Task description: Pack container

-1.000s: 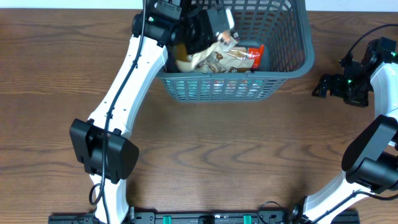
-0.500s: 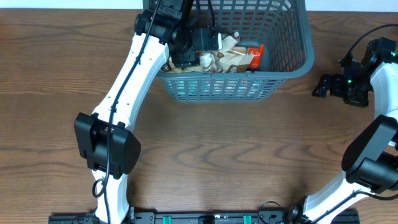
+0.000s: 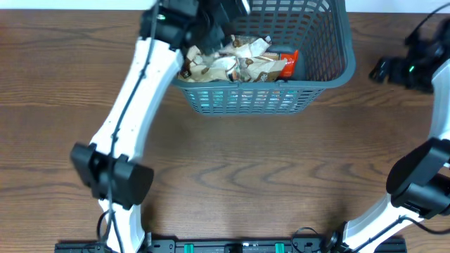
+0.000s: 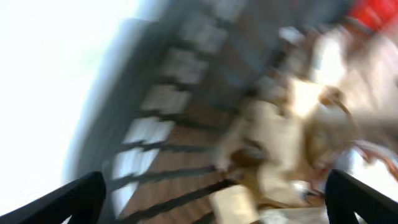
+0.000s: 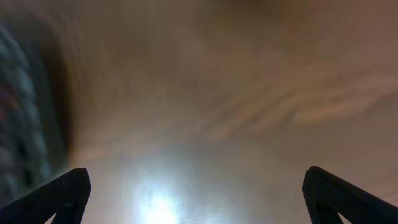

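The grey-blue lattice basket [image 3: 246, 98] sits at the top centre of the desk [image 3: 246, 183], holding pale snack packets [image 3: 235, 60] and a red packet [image 3: 288, 63]; their print is too blurred to read. The left gripper [image 4: 214, 202], spread wide and empty, has lifted off the packets toward the upper left. The right gripper [image 5: 199, 193], also spread wide, has shifted to the upper right, over the desk.

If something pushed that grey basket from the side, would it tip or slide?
Probably slide: the basket looks wide and low on the smooth wooden table. Its lattice walls suggest light plastic, so it should move easily; the snack packets inside likely add little weight.
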{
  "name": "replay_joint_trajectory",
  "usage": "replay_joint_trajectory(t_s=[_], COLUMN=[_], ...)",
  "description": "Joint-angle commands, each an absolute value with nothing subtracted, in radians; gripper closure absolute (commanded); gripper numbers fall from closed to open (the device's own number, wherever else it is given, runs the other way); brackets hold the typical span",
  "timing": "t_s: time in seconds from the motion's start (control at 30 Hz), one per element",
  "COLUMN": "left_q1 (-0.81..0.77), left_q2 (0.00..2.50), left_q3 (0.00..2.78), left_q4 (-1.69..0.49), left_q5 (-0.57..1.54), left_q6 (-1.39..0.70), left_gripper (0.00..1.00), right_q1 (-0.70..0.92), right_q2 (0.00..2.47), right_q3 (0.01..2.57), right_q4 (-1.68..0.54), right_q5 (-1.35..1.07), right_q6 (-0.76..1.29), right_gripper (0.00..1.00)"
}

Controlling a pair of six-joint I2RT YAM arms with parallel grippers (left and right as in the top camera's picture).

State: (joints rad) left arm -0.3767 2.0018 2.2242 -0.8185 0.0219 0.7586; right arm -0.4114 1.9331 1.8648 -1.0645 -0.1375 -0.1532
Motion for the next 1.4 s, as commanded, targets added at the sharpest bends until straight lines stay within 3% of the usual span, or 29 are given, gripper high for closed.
replay_joint_trajectory(t_s=[0.0,0.2,0.37,0.57,1.07,1.37], left_q1=[-0.287,-0.092,0.049,0.101,0.101,0.101], left_q2=[1.888,1.773,1.7,1.633,1.061,0.705], left_q3=[2.295,2.295,2.295,2.244,1.327,0.938], left_q4=[-0.814,-0.92,-1.079,-1.206,-0.878,-0.767], left_q5=[-0.13,-0.125,-0.01,0.033,0.169,0.169], left_q6=[0.404,0.179,0.178,0.202,0.165,0.113], left_gripper=[0.01,0.01,0.01,0.01,0.01,0.01], right_q1=[-0.405,-0.401,-0.392,-0.356,-0.179,-0.123], right_q2=[1.855,1.788,1.7,1.555,0.917,0.583], right_q3=[2.001,2.101,2.098,2.044,1.132,0.86], right_q4=[-1.069,-1.074,-1.121,-1.179,-1.012,-0.982], right_q5=[-0.139,-0.141,-0.138,-0.098,-0.049,-0.078], right_q6=[-0.131,-0.127,-0.128,-0.123,-0.037,-0.009], right_gripper=[0.01,0.01,0.01,0.01,0.01,0.01])
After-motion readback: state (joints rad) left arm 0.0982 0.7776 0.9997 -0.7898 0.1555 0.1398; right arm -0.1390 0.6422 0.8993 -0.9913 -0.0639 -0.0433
